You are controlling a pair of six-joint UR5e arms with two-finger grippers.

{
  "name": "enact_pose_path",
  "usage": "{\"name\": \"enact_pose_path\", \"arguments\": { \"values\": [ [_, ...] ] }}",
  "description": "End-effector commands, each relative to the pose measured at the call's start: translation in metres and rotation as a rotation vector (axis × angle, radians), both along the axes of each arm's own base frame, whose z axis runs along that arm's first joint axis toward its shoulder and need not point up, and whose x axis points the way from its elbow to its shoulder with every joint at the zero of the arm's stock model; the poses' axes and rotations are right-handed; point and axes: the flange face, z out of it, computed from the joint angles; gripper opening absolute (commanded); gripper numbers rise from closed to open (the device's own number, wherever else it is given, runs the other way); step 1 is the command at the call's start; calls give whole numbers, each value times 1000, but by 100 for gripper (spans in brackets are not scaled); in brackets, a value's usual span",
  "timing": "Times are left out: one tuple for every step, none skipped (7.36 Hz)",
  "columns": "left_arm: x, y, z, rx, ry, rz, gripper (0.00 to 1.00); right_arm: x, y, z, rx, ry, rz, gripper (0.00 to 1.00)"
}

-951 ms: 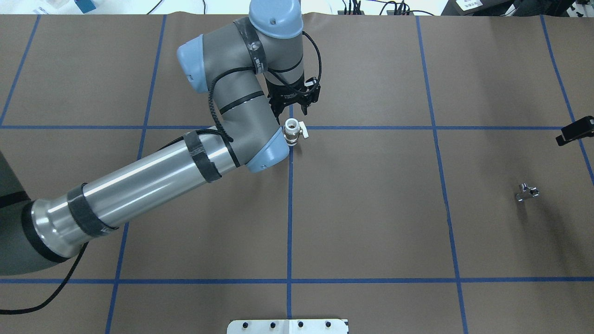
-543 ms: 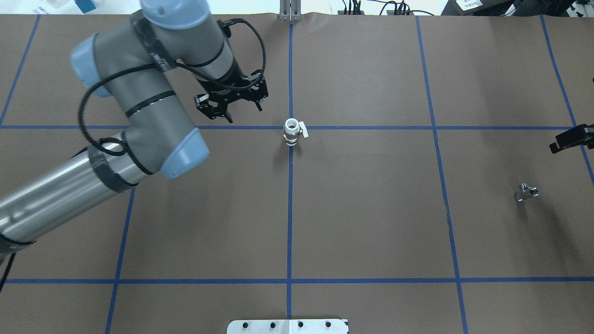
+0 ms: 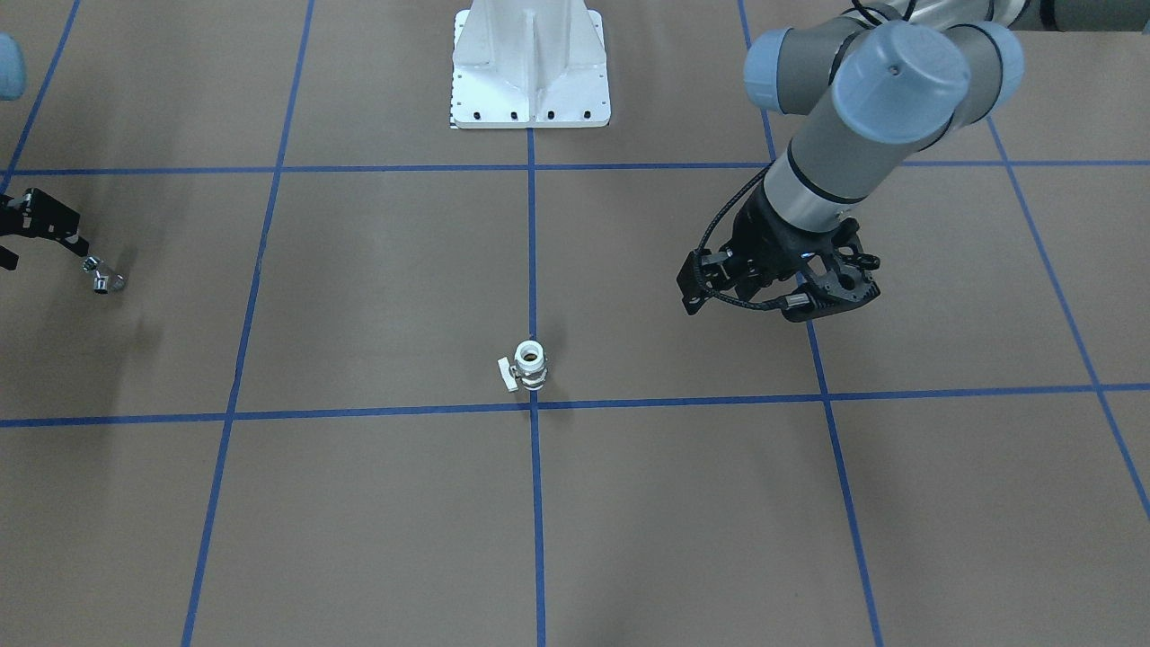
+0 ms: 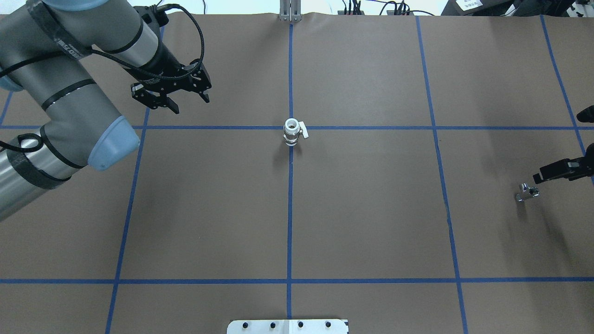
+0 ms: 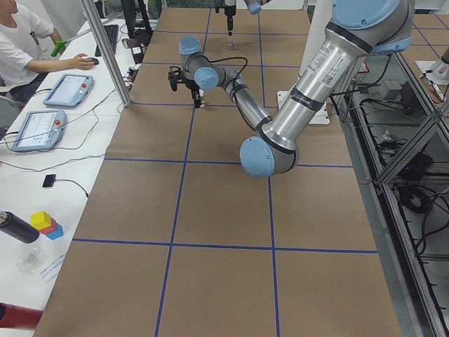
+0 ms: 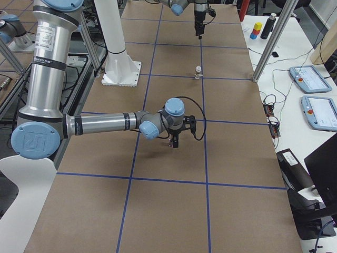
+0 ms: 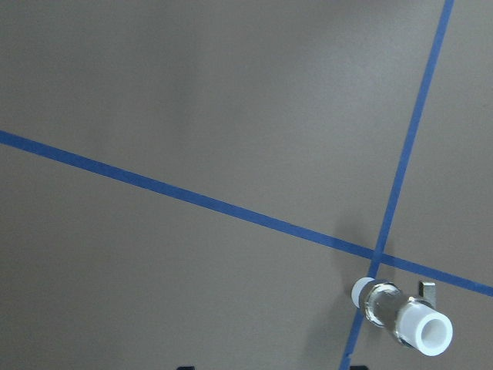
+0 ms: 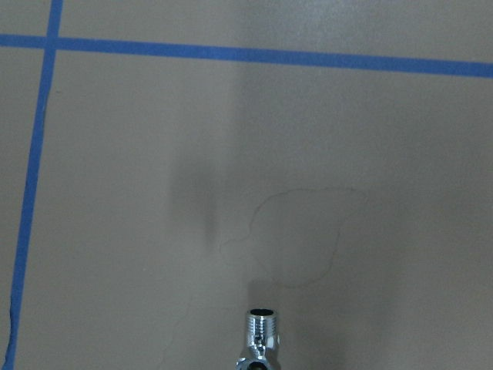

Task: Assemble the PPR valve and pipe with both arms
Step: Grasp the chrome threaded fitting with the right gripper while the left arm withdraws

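The white PPR valve (image 4: 292, 132) stands upright on the brown mat at a blue tape crossing, with nothing touching it; it also shows as the valve (image 3: 528, 362) and the valve (image 7: 404, 317). My left gripper (image 4: 190, 104) hangs open and empty well to the valve's left. The chrome pipe (image 4: 526, 192) lies alone near the right edge, seen also as the pipe (image 3: 101, 280) and the pipe (image 8: 260, 339). My right gripper (image 3: 49, 254) hovers open just beside and above it, one of its fingers (image 4: 557, 172) close to the pipe without touching.
The white pedestal base (image 3: 530, 72) stands at the robot's side of the table. Blue tape lines grid the mat. A person sits at a side bench with tablets (image 5: 66, 90). A metal post (image 6: 274, 37) stands at the table edge.
My left arm has swung away to the left, leaving the valve standing alone. My right gripper has come down toward the pipe. Valve and pipe have not moved.
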Motion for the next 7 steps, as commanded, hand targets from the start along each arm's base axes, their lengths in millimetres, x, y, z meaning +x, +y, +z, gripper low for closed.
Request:
{"name": "enact_pose_path", "arguments": {
  "values": [
    [-6,0,7,2,-3,2,74,-40,10,-1,-35,44,9,98],
    [-8,0,12,-4,-8,1,73,-46,12,0,-32,49,1,98],
    [-9,0,18,7,-16,12,73,-52,13,4,-19,73,0,97],
    [-9,0,20,13,-19,16,73,-53,13,5,-14,76,-5,95],
    [-9,0,19,15,-18,16,73,-52,13,6,-11,78,-6,93],
    [-10,0,18,16,-17,15,73,-52,13,6,-13,79,-6,89],
    [-11,0,18,16,-17,13,73,-52,13,8,-14,81,-7,83]
  ]
}}
